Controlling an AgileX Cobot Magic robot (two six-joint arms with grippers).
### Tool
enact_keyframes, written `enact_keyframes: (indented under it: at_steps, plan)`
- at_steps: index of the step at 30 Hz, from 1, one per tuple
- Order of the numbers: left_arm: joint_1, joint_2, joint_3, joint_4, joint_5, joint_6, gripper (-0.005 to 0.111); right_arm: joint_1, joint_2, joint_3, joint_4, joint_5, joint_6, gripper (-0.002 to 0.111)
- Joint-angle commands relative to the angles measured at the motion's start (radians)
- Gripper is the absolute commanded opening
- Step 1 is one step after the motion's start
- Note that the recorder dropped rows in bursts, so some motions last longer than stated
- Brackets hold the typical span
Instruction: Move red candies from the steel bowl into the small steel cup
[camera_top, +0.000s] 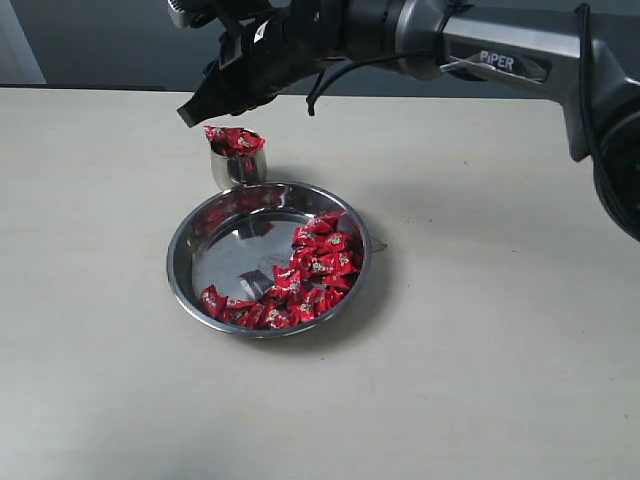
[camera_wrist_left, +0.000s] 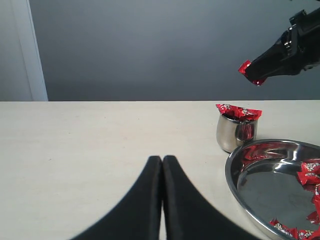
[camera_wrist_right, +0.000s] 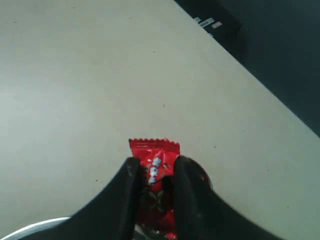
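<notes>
- I saw a pale, matt table (camera_top: 480, 380) filling the scene, with a flat grey wall (camera_wrist_left: 150, 50) behind its far edge.
- The right arm (camera_top: 500, 55) reached in from the right, across the far side of the table and past the middle.
- The steel bowl (camera_top: 235, 255) sat left of centre, its left half bare and mirror-bright.
- The left gripper (camera_wrist_left: 162, 162) hung well above the table to the left of the bowl, its two black fingers pressed together with nothing between them.
- The right gripper (camera_top: 190, 115) hovered just above the small steel cup (camera_top: 228, 170), slightly to its left, its fingers pinched narrow on one red candy (camera_wrist_right: 154, 155).
- The cup stood upright at the bowl's far rim; I could not tell whether they touched.
- Red candies (camera_top: 315, 262) lay banked along the bowl's right and near sides.
- More candies (camera_top: 235, 138) were heaped above the cup's rim.
</notes>
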Motion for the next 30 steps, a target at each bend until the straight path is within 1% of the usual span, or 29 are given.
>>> enact_keyframes:
  at_steps: [1, 12, 21, 30]
  plan:
    - [0.001, -0.005, 0.001, 0.000, -0.006, -0.004, 0.000, -0.013, 0.033, -0.004, -0.009, -0.086, 0.004, -0.001]
    - [0.001, -0.005, 0.001, 0.000, -0.006, -0.004, 0.000, -0.058, 0.073, -0.004, -0.003, -0.152, 0.003, -0.001]
    - [0.001, -0.005, 0.001, 0.000, -0.006, -0.004, 0.000, -0.051, 0.124, -0.004, 0.025, -0.187, 0.003, -0.001]
    - [0.001, -0.005, 0.001, 0.000, -0.006, -0.004, 0.000, -0.037, 0.127, -0.004, 0.070, -0.193, 0.001, -0.001]
